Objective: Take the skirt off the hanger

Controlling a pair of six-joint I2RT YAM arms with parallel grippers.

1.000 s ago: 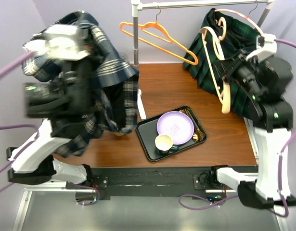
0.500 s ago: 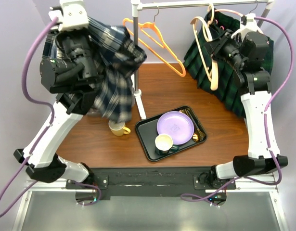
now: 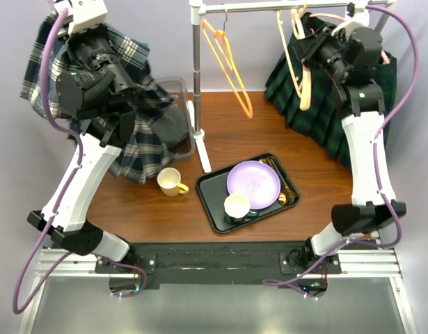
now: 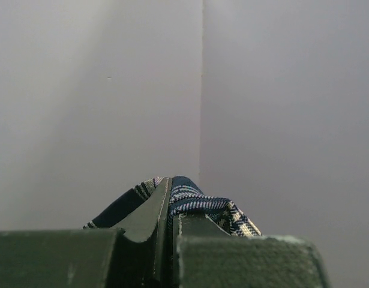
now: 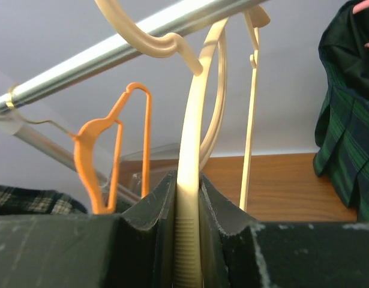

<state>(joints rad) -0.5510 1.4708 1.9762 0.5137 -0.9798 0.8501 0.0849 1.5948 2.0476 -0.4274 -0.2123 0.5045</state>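
Observation:
A blue plaid skirt [image 3: 138, 141] hangs from my left gripper [image 3: 80, 43], raised at the far left; the cloth drapes down over the table's left side. In the left wrist view the gripper [image 4: 170, 204] is shut on a fold of the skirt [image 4: 199, 203]. My right gripper [image 3: 312, 50] is shut on a cream hanger [image 3: 302, 78], which carries no cloth; its hook is on the metal rail [image 3: 269, 6]. In the right wrist view the gripper [image 5: 188, 198] pinches the hanger's arm [image 5: 193, 132] under the rail [image 5: 112, 54].
An orange hanger [image 3: 231, 64] and a green plaid skirt [image 3: 318, 118] hang on the rail. The rack pole [image 3: 195, 69] stands mid-table beside a clear bin [image 3: 180, 89]. A yellow mug [image 3: 172, 182] and a black tray [image 3: 210, 209] with a purple plate [image 3: 253, 184] and a cup [image 3: 236, 206] sit in front.
My left arm swung the blue skirt back to the far left. My right arm carried the cream hanger to the rail. The orange hanger swung to hang straighter.

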